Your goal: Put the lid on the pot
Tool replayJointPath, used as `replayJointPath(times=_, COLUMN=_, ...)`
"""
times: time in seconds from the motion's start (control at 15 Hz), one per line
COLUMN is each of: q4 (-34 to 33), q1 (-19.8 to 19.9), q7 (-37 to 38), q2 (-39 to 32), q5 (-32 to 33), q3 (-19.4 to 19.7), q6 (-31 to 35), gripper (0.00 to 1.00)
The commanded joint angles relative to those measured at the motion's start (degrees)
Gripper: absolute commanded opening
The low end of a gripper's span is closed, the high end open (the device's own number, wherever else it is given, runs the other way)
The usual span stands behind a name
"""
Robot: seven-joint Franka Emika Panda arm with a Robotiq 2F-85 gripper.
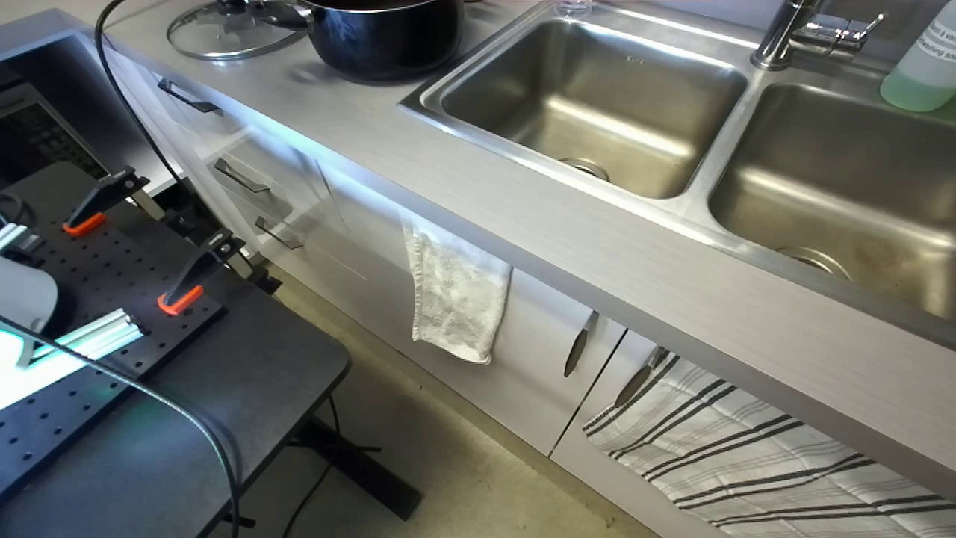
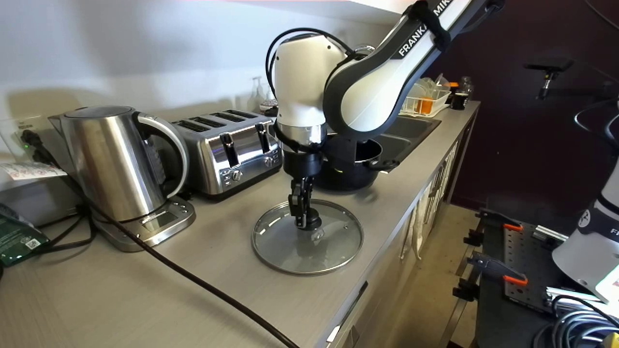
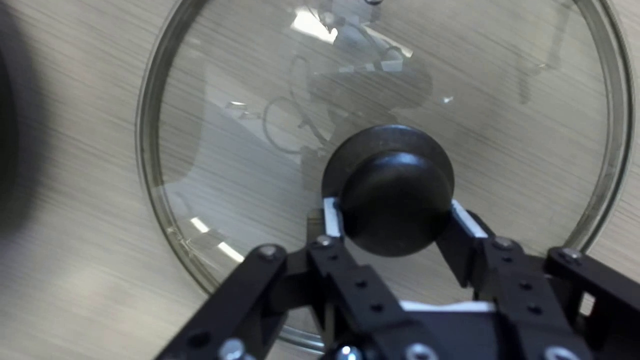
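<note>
The lid (image 2: 285, 246) is a round see-through glass lid with a metal rim and a dark knob (image 2: 314, 220). It lies flat on the counter and also shows in an exterior view (image 1: 246, 41), cut off at the top. My gripper (image 2: 301, 223) points down at its knob. In the wrist view, the fingers (image 3: 395, 217) are shut on the knob from both sides. The black pot (image 2: 346, 175) stands uncovered behind the lid, its side handle towards the counter's front. It also shows in an exterior view (image 1: 385, 45); a dark edge of it (image 3: 6, 130) shows in the wrist view.
A steel toaster (image 2: 237, 159) and a kettle (image 2: 113, 159) stand along the wall side. A black cable (image 2: 208, 285) crosses the counter near the lid. The steel sink (image 1: 426, 101) lies beyond the pot. The counter's front edge (image 2: 367, 270) is close to the lid.
</note>
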State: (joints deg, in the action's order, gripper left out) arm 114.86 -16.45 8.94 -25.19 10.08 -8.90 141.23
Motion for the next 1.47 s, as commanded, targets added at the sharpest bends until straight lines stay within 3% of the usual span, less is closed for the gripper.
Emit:
replayJointPath(times=0.0, q4=1.3, q1=-0.6, q7=-0.4, q2=1.8, q5=-0.8, q3=-0.4, q6=-0.1, gripper=0.24)
replayJointPath(times=0.73, q4=8.8, q1=-0.4, q7=-1.2, q2=18.9, q5=-5.7, q3=-5.6, q6=-5.0, gripper=0.24)
replayJointPath(times=1.07, q4=6.6, q1=1.7, q7=-0.1, q2=26.1, q5=-8.0, q3=-4.1, q6=-11.3, gripper=0.24)
replayJointPath(times=1.4, q4=4.3, q1=6.0, q7=1.1, q2=28.6, q5=-8.0, q3=-1.1, q6=-14.6, gripper=0.24)
